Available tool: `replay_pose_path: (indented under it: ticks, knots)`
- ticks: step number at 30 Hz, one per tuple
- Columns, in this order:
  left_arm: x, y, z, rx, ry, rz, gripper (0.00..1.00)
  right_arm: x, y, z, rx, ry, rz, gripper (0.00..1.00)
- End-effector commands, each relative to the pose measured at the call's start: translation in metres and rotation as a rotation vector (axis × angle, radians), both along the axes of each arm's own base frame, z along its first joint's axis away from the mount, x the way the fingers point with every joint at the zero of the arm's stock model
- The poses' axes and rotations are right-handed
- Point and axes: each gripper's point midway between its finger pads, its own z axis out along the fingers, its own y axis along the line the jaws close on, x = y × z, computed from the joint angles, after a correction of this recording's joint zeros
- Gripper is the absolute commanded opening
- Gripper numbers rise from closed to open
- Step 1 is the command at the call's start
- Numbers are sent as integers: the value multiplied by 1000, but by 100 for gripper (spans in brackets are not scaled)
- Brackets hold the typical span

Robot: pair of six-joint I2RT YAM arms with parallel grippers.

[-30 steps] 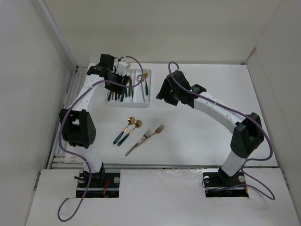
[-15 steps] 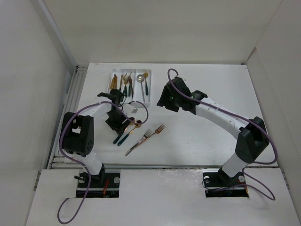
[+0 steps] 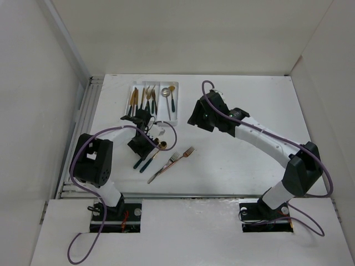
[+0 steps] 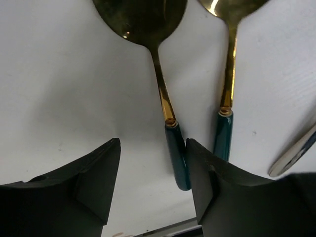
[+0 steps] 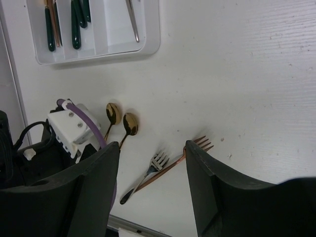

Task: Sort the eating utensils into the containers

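Though perhaps speckled, white table (image 3: 260,94), pale walls (image 3: 183,33).

The tray (image 3: 176,119) sits toward the far left of the tabletop (image 3: 249,105), with utensils (image 3: 147,98) lying lengthwise in all three compartments. On the arm-base side of the tray, two spoons (image 3: 163,146) lie side by side, bowls toward the tray. Right of them, farther from the tray, two forks (image 3: 178,156) lie crossed. The left tool (image 4: 153,163) straddles one spoon handle; the right tool (image 3: 198,117) hangs right of the tray.
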Motion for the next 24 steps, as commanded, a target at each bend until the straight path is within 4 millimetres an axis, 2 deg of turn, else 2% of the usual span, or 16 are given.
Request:
replay_pose_path:
  ticks: [1,5,6,10,13,17,18,20,22,24]
  knots:
    - [18,5,5,27,-78,67,51,-1,1,14,20,-43,-8,61]
    - [20,-1,7,-4,-78,63,40,0,-1,14,16,-47,-15,61]
    - [14,-1,1,-5,-53,61,38,0,-1,14,16,-47,-15,61]
    - [-9,-3,-14,0,28,35,43,-1,-3,12,5,-44,-22,61]
    - [-12,4,-24,67,23,44,41,-1,-3,12,5,-44,-22,61]
    - [-17,10,-34,105,50,63,25,-1,-3,12,5,-44,-22,61]
    - [-17,10,-34,105,50,63,15,2,-6,12,5,-44,-31,61]
    - [-22,9,-41,108,81,74,5,2,-6,12,5,-44,-31,61]
    - [-17,4,-36,89,78,82,0,5,-9,12,4,-44,-40,61]
    - [-10,-3,-29,62,71,92,0,6,-10,13,0,-48,-47,61]
